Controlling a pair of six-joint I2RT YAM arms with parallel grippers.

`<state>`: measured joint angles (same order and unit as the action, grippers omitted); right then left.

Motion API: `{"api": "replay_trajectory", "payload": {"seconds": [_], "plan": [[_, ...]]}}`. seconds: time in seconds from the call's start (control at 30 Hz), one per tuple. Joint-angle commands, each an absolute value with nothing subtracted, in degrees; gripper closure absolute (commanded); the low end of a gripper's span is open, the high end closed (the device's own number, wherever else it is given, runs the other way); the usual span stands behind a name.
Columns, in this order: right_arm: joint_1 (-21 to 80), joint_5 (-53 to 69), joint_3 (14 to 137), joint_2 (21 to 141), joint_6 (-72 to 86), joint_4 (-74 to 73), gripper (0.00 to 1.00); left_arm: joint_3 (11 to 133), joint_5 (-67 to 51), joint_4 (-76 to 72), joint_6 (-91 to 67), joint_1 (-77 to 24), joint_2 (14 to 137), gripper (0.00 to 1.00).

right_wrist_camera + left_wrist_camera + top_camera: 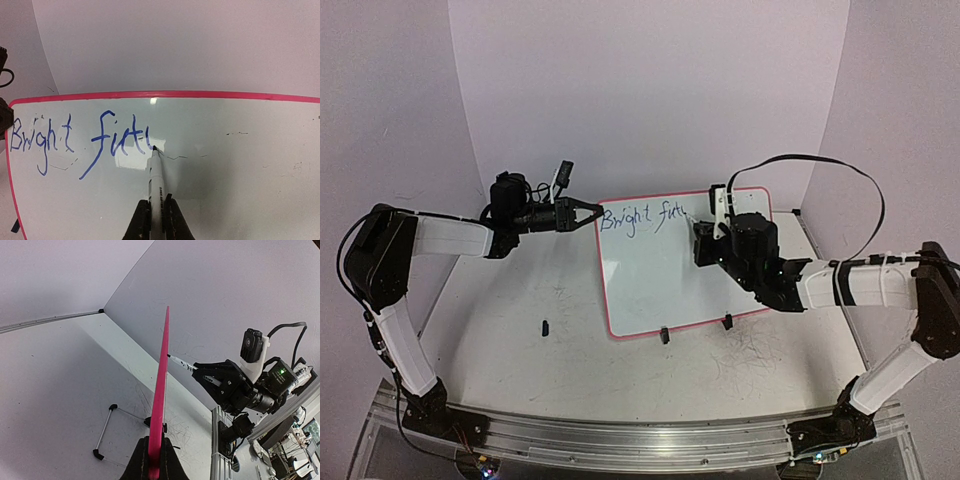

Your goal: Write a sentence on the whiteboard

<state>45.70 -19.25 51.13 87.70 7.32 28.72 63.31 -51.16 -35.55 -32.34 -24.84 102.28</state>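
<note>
The whiteboard, white with a pink rim, stands tilted at mid table. Blue handwriting on its top left, the sentence, reads "Bright futu". My left gripper is shut on the board's upper left edge; in the left wrist view the pink rim runs edge-on out of that gripper. My right gripper is shut on a white marker, whose tip touches the board just after the last letter. In the top view the right gripper hovers over the board's upper middle.
A small black cap lies on the table left of the board. Two black clip feet hold the board's near edge. A wire stand sits behind the board. Grey scribbles mark the tabletop. A flat wall closes the rear.
</note>
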Motion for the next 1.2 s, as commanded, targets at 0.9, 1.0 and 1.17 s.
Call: {"api": "replay_trajectory", "payload": {"seconds": [0.9, 1.0, 1.17], "plan": [[44.6, -19.1, 48.4, 84.2, 8.9, 26.6, 1.0, 64.3, -52.9, -31.8, -29.5, -28.1, 102.2, 1.0], [44.5, -18.7, 49.9, 83.0, 8.5, 27.0, 1.0, 64.3, -53.0, -31.8, -29.5, -28.2, 102.3, 1.0], [44.3, -17.8, 51.6, 83.6, 7.8, 28.3, 1.0, 64.2, -52.8, -31.7, -29.4, -28.2, 102.1, 1.0]]}}
